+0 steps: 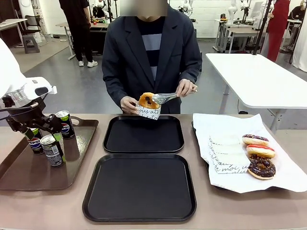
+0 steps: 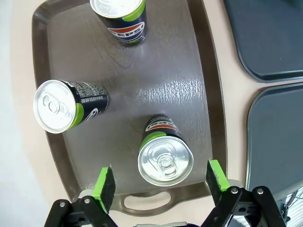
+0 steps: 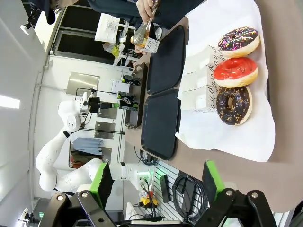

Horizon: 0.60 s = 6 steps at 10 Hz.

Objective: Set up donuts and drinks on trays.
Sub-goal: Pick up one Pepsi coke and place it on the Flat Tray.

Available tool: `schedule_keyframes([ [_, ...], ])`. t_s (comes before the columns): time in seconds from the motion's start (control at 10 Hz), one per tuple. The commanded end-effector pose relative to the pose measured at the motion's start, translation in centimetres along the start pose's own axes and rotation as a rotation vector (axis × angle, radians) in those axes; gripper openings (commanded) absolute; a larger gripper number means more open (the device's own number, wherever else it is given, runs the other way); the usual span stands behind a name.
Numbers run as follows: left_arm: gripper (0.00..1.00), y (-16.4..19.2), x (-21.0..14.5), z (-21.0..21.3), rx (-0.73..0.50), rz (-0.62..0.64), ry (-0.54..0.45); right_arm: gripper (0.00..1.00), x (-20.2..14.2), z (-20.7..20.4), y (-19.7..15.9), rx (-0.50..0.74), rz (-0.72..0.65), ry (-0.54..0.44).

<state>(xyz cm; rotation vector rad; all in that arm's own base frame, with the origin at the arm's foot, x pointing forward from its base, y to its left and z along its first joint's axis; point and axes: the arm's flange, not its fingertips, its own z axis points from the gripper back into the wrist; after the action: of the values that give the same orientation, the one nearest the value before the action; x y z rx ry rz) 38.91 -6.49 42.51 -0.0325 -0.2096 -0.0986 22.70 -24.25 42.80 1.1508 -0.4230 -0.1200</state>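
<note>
Over the brown tray [image 1: 29, 175] at the left, the left gripper [image 2: 161, 179] hangs released. Its green pads [image 2: 105, 183] are spread either side of a Pepsi can [image 2: 165, 158], not touching it. Two more cans [image 2: 66, 105] stand farther along that tray. The right gripper [image 3: 156, 182] is spread wide too, grasping nothing. At the far side, a person's hand [image 1: 128, 104] holds a sleeved donut [image 1: 148, 101] above the far black tray [image 1: 144, 135], with tongs [image 1: 165, 98] against it. Three iced donuts [image 1: 260, 151] lie on white paper [image 1: 225, 124], right of the near black tray [image 1: 140, 188].
</note>
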Motion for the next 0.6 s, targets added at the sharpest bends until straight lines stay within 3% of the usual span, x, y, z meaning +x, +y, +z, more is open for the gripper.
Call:
schedule_keyframes([
  [0.0, 1.00, 0.1, 0.0, 0.0, 0.011, -0.009, 0.001, 1.00, 0.1, 0.1, -0.1, 0.018, 0.017, -0.010],
  [0.2, 1.00, 0.0, 0.0, 0.0, 0.000, 0.001, 0.000, 1.00, 0.1, 0.1, -0.1, 0.018, 0.017, -0.010],
  [0.5, 1.00, -1.1, 0.7, -0.4, 0.054, 0.082, 0.078, 1.00, 0.1, 0.1, -0.1, 0.018, 0.017, -0.010],
])
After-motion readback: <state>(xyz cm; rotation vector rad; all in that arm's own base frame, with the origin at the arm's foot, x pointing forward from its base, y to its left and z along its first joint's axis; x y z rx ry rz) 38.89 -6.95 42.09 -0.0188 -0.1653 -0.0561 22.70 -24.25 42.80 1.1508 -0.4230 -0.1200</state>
